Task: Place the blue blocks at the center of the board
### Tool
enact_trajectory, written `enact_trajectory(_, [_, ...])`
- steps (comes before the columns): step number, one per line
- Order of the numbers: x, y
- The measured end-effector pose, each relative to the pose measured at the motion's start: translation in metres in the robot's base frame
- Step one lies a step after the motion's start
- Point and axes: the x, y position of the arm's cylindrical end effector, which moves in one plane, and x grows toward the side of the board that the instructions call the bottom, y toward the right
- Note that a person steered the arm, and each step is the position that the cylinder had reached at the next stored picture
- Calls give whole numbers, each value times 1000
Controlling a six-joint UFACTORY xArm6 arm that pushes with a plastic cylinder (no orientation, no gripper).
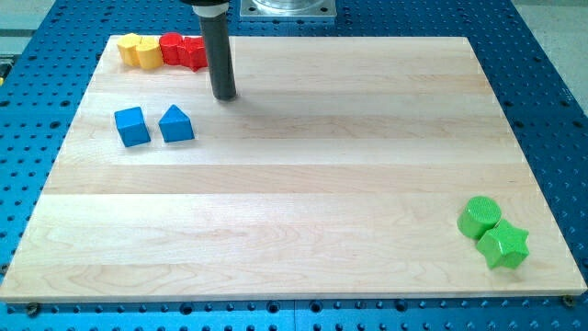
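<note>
A pale wooden board [303,184] lies on a blue perforated table [551,110], and it fills most of the view. The dark rod comes down from the view's top, and my tip [223,96] rests on the board in its upper left part. The rod has no jaws, so there is nothing to open or close, and it grips nothing.

The two blue blocks sit side by side at the view's left, well apart from the board's centre. The blue cube [131,126] is the left one, and the blue triangular block [175,124] stands just beside it on the right, with a narrow gap between them. My tip is above and to the right of the triangular block, near it but not touching.

In the board's top left corner a row of four blocks runs along the edge: a yellow block [130,46], a second yellow block [148,52], a red cylinder [172,48] and a red block [193,53]. The rod stands just beside the last red block and covers its right edge, so its shape is hard to make out. The yellow shapes are also unclear.

At the view's bottom right a green cylinder [480,217] touches a green star [503,245].

The rod's upper end is cut off by the view's top.
</note>
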Motion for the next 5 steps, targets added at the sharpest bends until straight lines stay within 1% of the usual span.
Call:
enact_trajectory(3, [7,-3])
enact_trajectory(4, [11,-35])
enact_trajectory(5, [11,-88])
